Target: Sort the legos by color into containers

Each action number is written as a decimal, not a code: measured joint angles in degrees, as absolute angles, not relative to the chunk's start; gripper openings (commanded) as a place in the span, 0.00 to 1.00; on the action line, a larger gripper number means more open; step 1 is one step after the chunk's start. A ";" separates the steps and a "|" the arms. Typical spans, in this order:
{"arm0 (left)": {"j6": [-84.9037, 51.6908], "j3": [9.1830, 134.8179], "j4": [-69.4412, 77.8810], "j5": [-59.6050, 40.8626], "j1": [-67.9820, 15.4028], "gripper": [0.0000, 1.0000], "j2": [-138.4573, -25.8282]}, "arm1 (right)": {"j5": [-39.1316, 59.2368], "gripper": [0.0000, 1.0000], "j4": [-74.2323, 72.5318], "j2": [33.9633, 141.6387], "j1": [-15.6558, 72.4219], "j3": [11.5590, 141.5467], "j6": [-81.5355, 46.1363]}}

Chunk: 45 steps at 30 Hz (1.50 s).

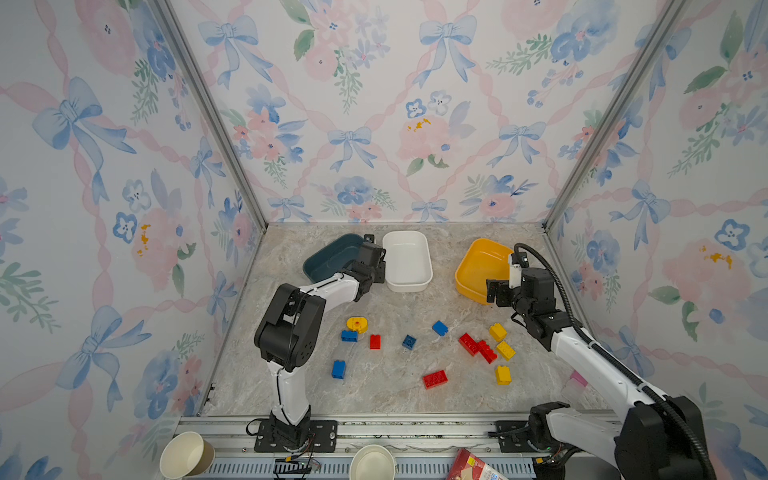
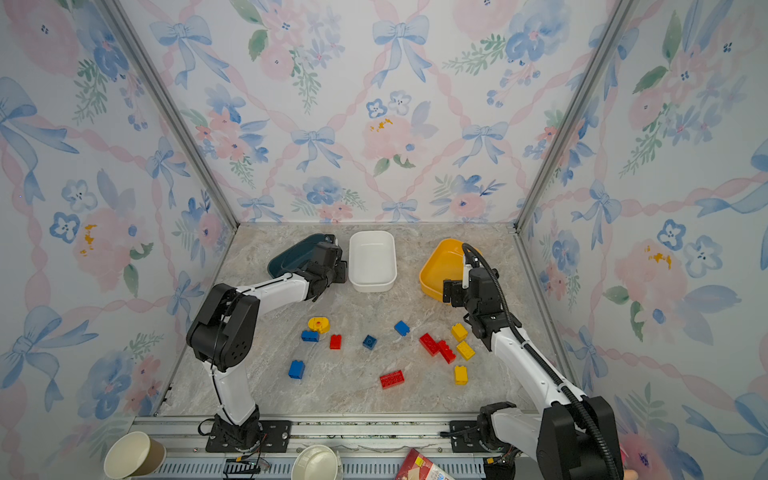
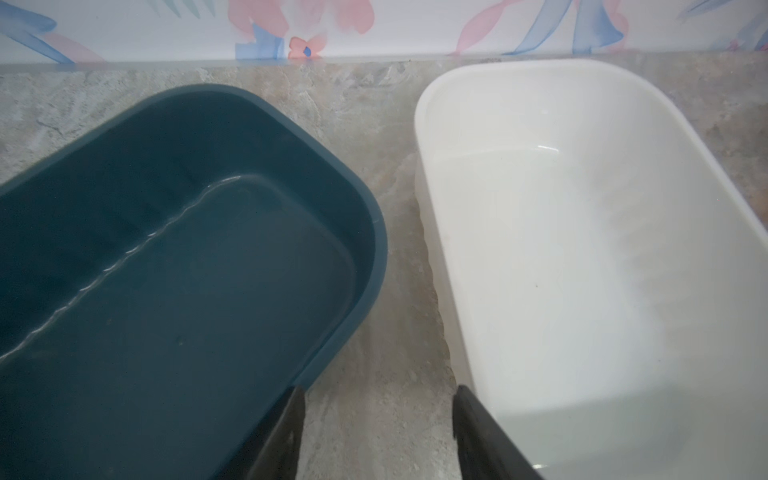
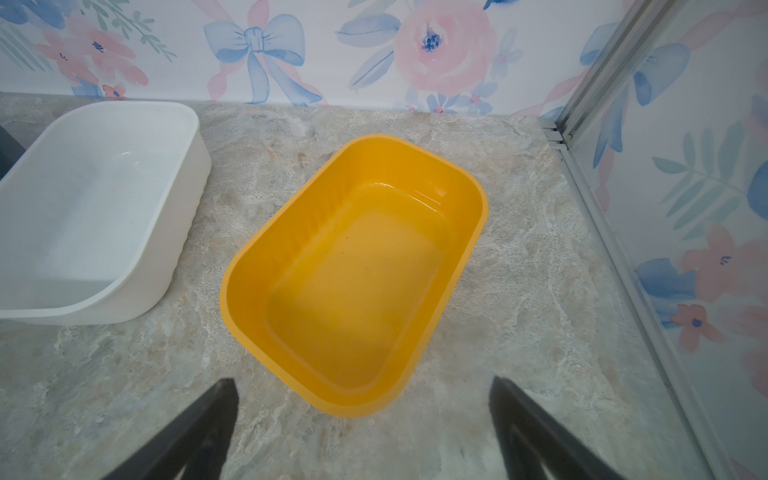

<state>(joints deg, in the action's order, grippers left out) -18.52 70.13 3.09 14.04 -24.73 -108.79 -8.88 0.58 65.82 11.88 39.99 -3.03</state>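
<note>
Floral wallpaper (image 1: 374,104) with blue bows closes in a marbled counter (image 1: 386,395) on three sides. Along its back edge stand the containers: a dark blue tub (image 1: 328,259) toward the left, a white tub (image 1: 407,259) just beside it at the middle, and a yellow tub (image 1: 478,270) toward the back right corner, apart from the white one. The wrist views show bare insides in all three, as far as they are in view, so I judge that nothing is sorted yet and the whole job remains. The legos (image 1: 409,341) lie loose across the middle and front of the counter, four blue, four red and four yellow by my count, none in a tub. The left pincer (image 3: 378,390) hangs over the strip of counter between the blue and white tubs, fingers parted with nothing between them. The right pincer (image 4: 362,380) hangs wide open and empty just before the yellow tub. Crowding looks like the main nuisance. The rounded yellow piece (image 1: 357,324) touches a blue brick (image 1: 349,336) on the left side, and two red bricks (image 1: 469,344) lie against each other with yellow bricks (image 1: 505,350) just beside them near the right edge. Two paper cups (image 1: 187,455) and a red packet (image 1: 473,465) sit beyond the front edge by the rail (image 1: 415,432), out of the way.
</note>
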 measured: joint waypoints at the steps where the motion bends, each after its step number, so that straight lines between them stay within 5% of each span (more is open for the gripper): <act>1: -18.52 70.41 3.14 13.80 -24.60 0.62 -108.57 | -8.99 0.97 0.80 65.80 12.01 39.99 -3.03; 20: -16.60 79.61 -4.38 9.93 -6.92 0.85 -105.84 | -8.80 0.97 3.09 66.81 13.19 41.67 -3.55; 45: -6.48 96.97 -20.40 4.99 0.16 0.79 -122.72 | -8.67 0.97 7.16 66.85 14.96 42.85 -4.95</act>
